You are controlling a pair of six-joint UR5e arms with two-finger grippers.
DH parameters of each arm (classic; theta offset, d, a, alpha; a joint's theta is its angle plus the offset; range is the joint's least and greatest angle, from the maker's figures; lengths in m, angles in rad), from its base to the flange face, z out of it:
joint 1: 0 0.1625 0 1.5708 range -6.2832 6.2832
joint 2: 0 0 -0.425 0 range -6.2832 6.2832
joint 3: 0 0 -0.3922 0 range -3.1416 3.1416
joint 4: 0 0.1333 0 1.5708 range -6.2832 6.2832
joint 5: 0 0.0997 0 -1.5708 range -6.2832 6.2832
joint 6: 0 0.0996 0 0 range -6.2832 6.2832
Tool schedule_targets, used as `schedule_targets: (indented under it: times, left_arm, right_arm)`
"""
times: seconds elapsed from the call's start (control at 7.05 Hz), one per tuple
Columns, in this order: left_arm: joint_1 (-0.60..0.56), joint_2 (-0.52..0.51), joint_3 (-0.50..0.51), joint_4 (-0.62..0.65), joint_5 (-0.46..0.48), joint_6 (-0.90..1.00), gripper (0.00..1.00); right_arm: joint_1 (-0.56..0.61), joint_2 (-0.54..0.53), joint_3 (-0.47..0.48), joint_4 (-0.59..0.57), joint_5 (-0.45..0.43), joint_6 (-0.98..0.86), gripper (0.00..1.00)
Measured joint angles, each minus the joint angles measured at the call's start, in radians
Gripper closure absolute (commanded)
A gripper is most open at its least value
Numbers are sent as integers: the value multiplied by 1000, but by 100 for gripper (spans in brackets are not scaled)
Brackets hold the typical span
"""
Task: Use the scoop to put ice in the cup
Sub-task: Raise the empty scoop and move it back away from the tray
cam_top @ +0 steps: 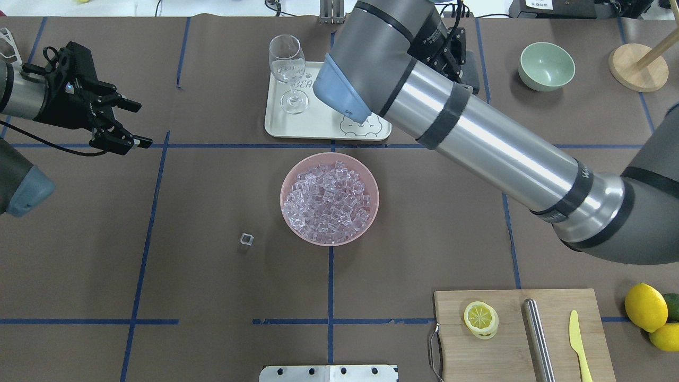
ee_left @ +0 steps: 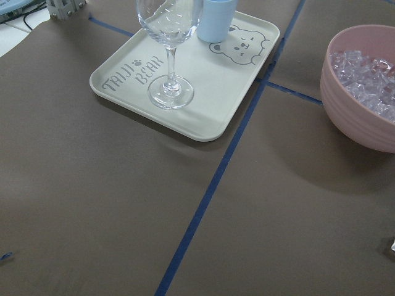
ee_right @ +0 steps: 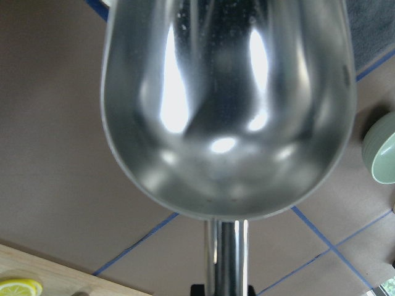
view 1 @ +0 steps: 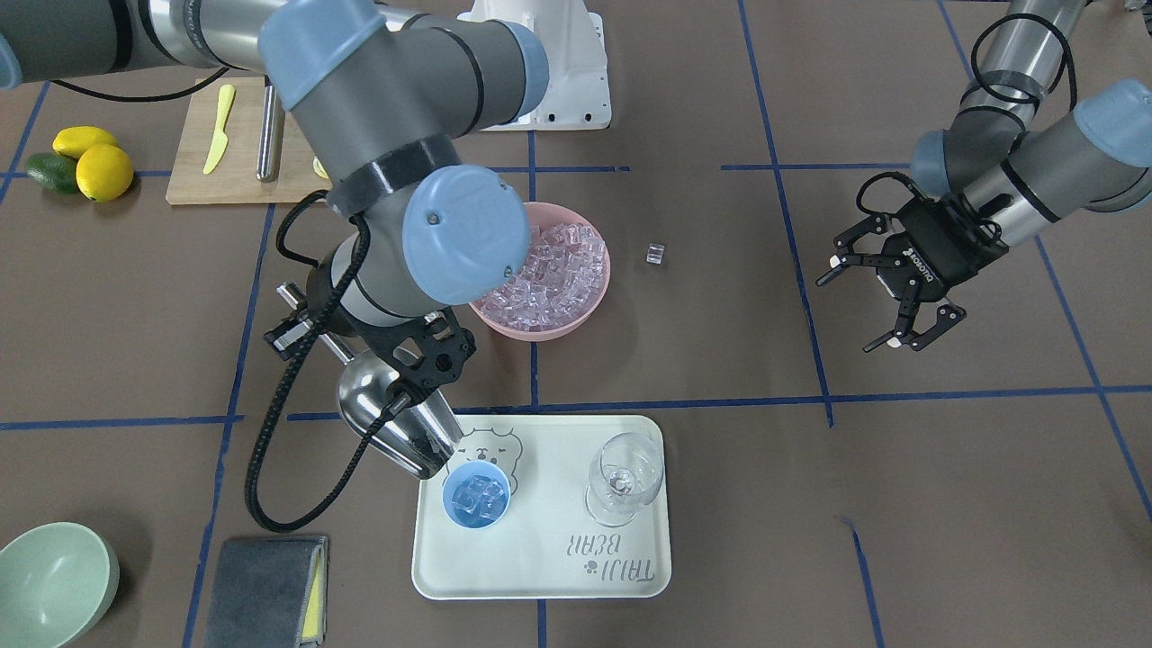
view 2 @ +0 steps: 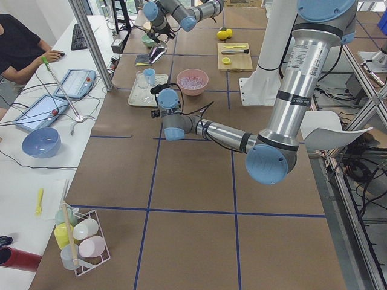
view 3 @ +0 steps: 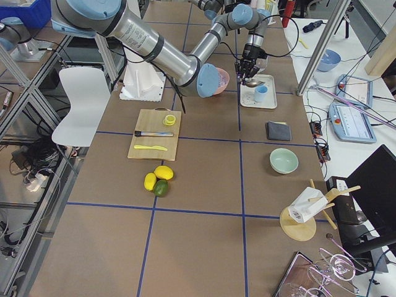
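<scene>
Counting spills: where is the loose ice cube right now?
In the overhead view the loose ice cube lies alone on the table, left of the pink bowl and slightly nearer the robot's base.

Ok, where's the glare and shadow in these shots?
Right wrist view: bright white glare patches inside the scoop. Overhead view: a glare streak along the right arm. Left wrist view: soft shadows beside the tray and pink bowl.
</scene>
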Motion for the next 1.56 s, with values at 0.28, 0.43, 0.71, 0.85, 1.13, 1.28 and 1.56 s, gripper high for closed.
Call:
schedule_targets:
  times: [0.28,0.43,0.71,0.85,1.13,1.28,1.56]
  left_arm:
    - [-26,24,-4,1,6,1,0]
    - [-42,44,-7,-2,13,6,0]
    - [-60,79,-15,-6,23,7,0]
    - [-64,84,-13,-5,27,1,0]
    - [-71,90,-10,7,84,-43,0]
    - [-85,107,-14,10,128,-71,0]
    - [-144,137,-34,12,200,-118,0]
  right_arm:
    - [26,-216,281,71,9,14,100]
    - [43,-309,383,101,30,20,100]
    - [75,-445,528,119,91,39,100]
    - [93,-502,579,126,118,43,100]
    - [135,-613,617,239,168,51,100]
    - [152,-674,619,342,181,73,100]
    - [175,-738,615,477,189,165,100]
